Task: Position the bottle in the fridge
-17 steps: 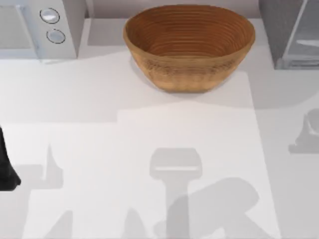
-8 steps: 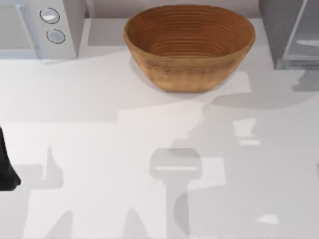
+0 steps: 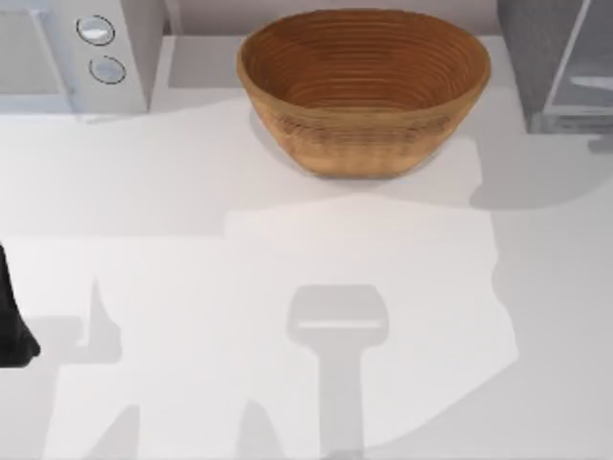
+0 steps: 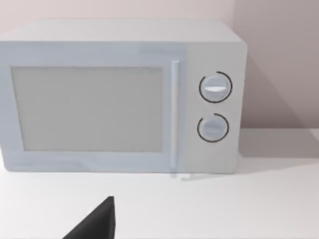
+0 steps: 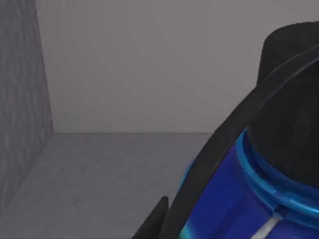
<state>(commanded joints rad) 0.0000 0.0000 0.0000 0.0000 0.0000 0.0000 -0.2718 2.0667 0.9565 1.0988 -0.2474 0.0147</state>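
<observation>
My white table [image 3: 287,240] carries a woven bowl [image 3: 364,86] at the back, fridge [image 3: 560,62] rear right. My right wrist view looks into grey walls, fingers [image 5: 199,184] clamped against the bottle [image 5: 234,199]. Left arm [image 3: 11,316] sits parked at the left edge.

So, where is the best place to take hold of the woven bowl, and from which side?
Grip the woven bowl at its near rim, coming from above with one claw finger inside and one outside. It sits upright and open, and its body looks too wide to span.
</observation>
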